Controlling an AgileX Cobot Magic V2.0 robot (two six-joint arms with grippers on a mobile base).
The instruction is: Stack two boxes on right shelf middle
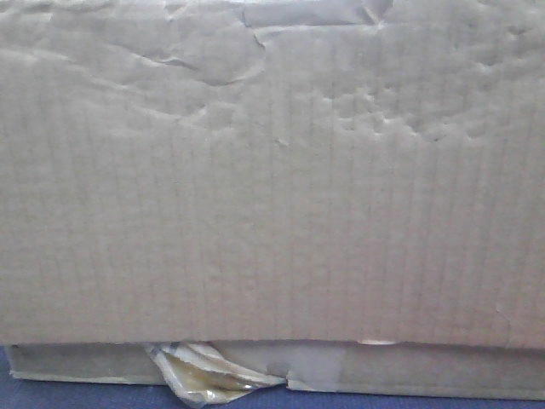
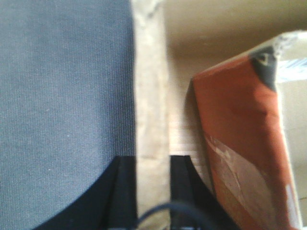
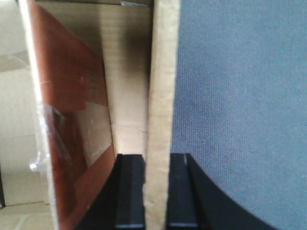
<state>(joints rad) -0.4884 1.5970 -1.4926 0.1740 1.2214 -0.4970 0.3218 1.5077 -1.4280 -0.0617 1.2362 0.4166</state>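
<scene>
Left gripper [image 2: 153, 160]: fingers clamped on a cardboard wall [image 2: 151, 86], one either side. The wall runs straight ahead of the tips to the frame top. To its left, blue cloth [image 2: 62, 96] sits flush against the wall, no gap. To its right there's a tan gap, then a slanted orange panel [image 2: 235, 120], closest away from the finger.

Right gripper [image 3: 157, 155]: mirror case, pinched on a cardboard wall [image 3: 163, 72]. Cloth [image 3: 240, 96] is flush on its right. On its left a shaded gap, then the orange panel [image 3: 67, 81] leaning in toward the finger.

Both wrists are in line with the wall, fingers pointing along it. Can't tell which box the walls belong to.

Front view: big box [image 1: 272, 187] fills the frame, resting on the flat box [image 1: 426, 371], torn tape [image 1: 200, 375] at its lower front.
</scene>
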